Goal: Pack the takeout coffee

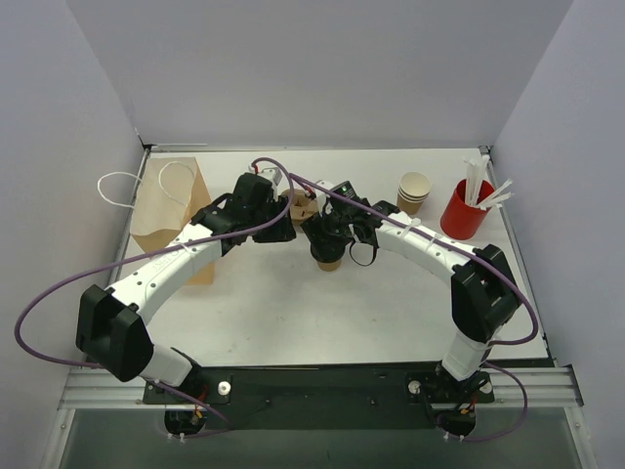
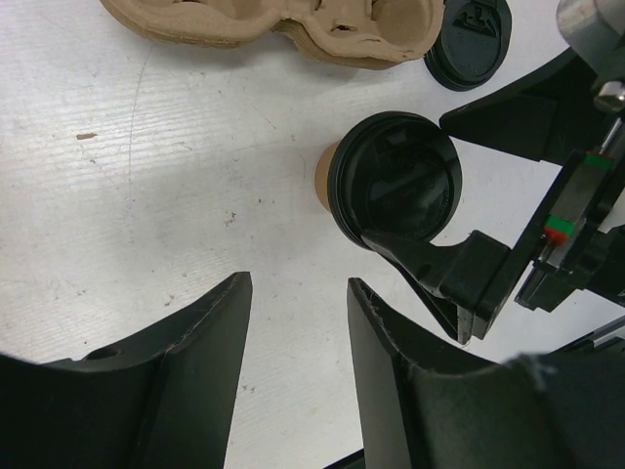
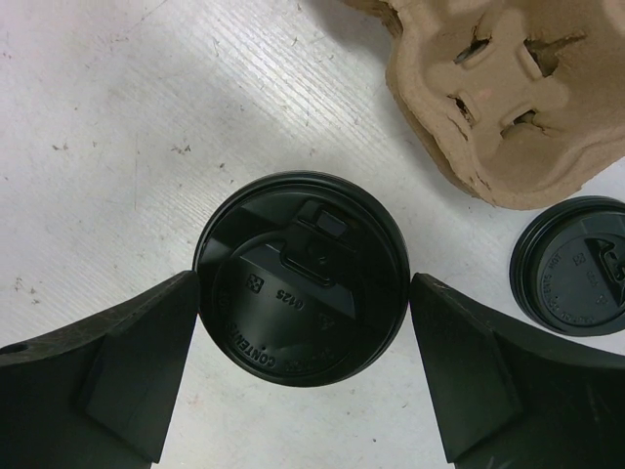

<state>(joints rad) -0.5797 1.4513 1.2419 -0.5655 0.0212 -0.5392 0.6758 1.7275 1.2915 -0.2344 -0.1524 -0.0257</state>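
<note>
While the small tan kraft-paper takeout cup [image 1: 329, 260] stands mid-frame on the white bench [image 1: 293, 313] overhead, left wrist shows the left tool [image 2: 298, 283] released, empty, and right wrist the right tool [image 3: 303, 285] straddling its black lid [image 3: 293, 322], grip unclear, presumably to reach the brown moulded-pulp carrier [image 3: 508, 98] upper right.

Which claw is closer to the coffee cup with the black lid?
Right. The right gripper straddles the takeout coffee, one finger close on each side of its lid. The left gripper stands open to one side, not touching it.
</note>
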